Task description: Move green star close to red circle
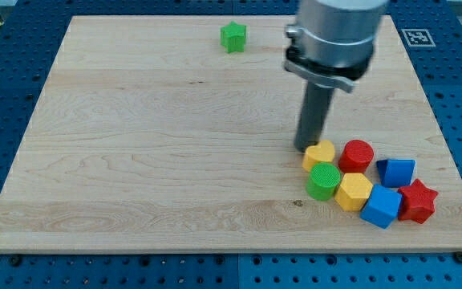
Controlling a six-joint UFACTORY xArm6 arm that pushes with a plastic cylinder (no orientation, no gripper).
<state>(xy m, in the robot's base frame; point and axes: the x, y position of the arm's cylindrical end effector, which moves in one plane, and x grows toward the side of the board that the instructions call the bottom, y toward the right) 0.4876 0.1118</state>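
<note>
The green star (233, 36) lies near the view's top edge of the wooden board, a little left of the arm. The red circle (357, 154) sits in a cluster of blocks at the view's lower right. My tip (306, 148) rests on the board just left of the cluster, touching or almost touching the upper left of a yellow block (320, 154). The tip is far below and to the right of the green star, and a short way left of the red circle.
The cluster also holds a green circle (324, 181), a yellow hexagon (353, 191), a blue cube (382, 207), another blue block (396, 172) and a red star (417, 201). The wooden board (135, 160) lies on a blue perforated table.
</note>
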